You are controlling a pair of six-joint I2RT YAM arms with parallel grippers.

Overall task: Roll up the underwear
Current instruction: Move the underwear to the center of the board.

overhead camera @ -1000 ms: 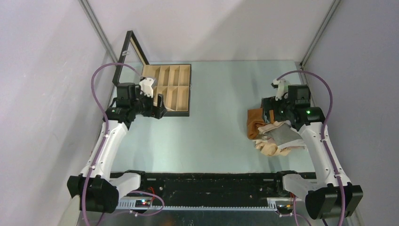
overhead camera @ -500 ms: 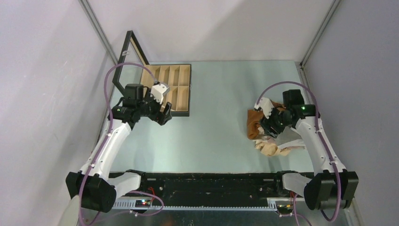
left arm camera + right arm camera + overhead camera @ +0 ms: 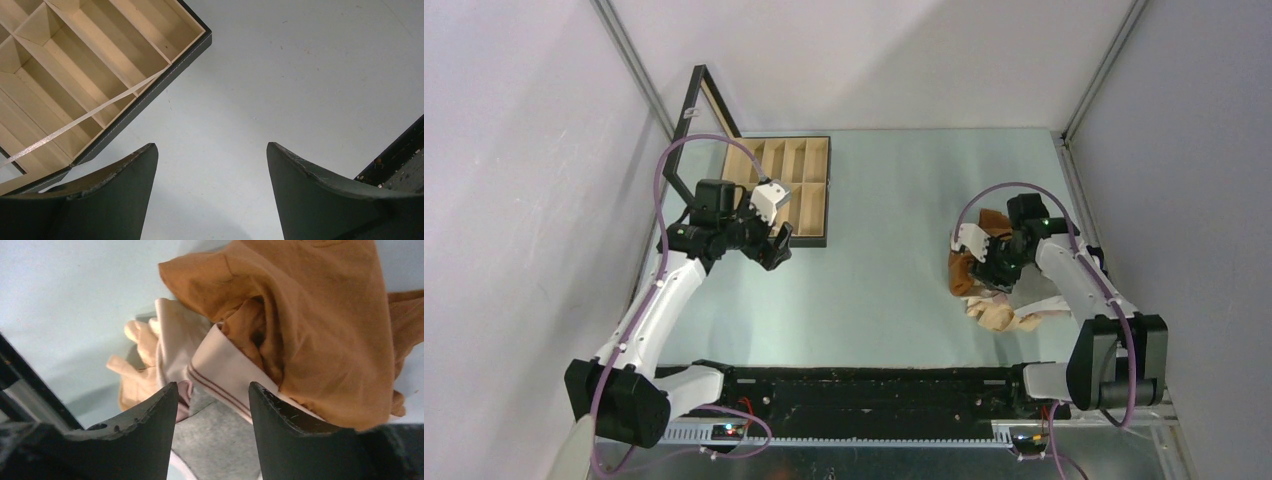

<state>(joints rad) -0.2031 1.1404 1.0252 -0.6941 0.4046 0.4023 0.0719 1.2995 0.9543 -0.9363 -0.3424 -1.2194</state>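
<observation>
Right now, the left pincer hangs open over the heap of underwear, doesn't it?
No, that is the right pincer, open over the underwear heap, as the right wrist view shows. The left pincer hangs open beside the wooden box.

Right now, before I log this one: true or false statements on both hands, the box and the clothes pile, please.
1. The left hand is open over bare table. True.
2. The box holds rolled garments. False: its compartments are empty.
3. The rust-brown garment lies atop the pile. True.
4. The right hand is shut on the rust-brown garment. False: it is open over the pile, gripping nothing.
</observation>
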